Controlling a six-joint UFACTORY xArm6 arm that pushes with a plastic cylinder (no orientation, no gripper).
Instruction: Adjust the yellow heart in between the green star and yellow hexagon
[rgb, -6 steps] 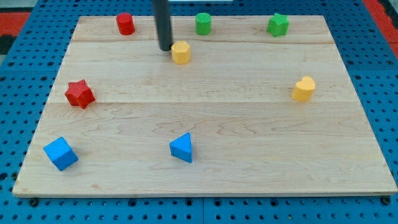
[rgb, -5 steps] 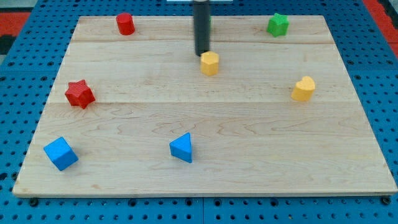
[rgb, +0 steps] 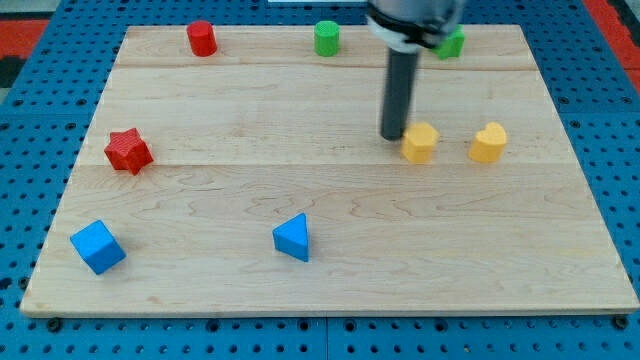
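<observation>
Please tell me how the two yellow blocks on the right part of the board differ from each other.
The yellow hexagon has flat faceted sides; the yellow heart has a rounded, notched outline. The hexagon lies toward the view's left of the heart, with bare board between them. My tip is right against the hexagon's left side, while the heart stands apart from it. Both share the same yellow colour and similar size.

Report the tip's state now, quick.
No gripper: my tip holds nothing and rests against the view's left side of the yellow hexagon.
</observation>
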